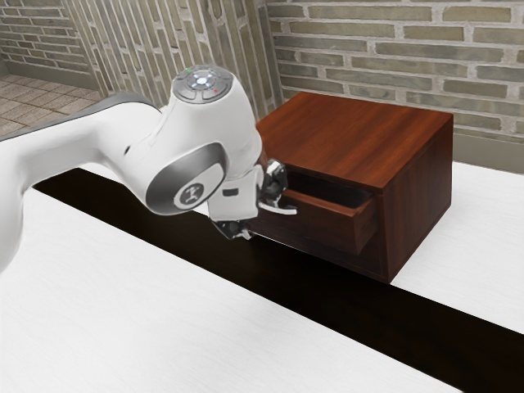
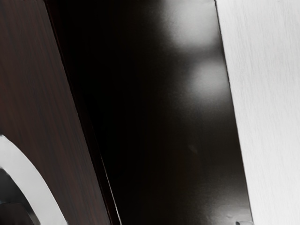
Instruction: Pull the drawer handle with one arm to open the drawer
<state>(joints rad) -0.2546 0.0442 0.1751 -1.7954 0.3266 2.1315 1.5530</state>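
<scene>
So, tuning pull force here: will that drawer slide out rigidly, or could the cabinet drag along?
The drawer looks rigid wood, already partly out, so it probably slides straight. The cabinet is low and blocky, so tipping seems unlikely.

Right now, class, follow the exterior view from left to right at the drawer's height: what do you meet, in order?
white arm → drawer handle → drawer front, partly pulled out → cabinet side → white table
</scene>
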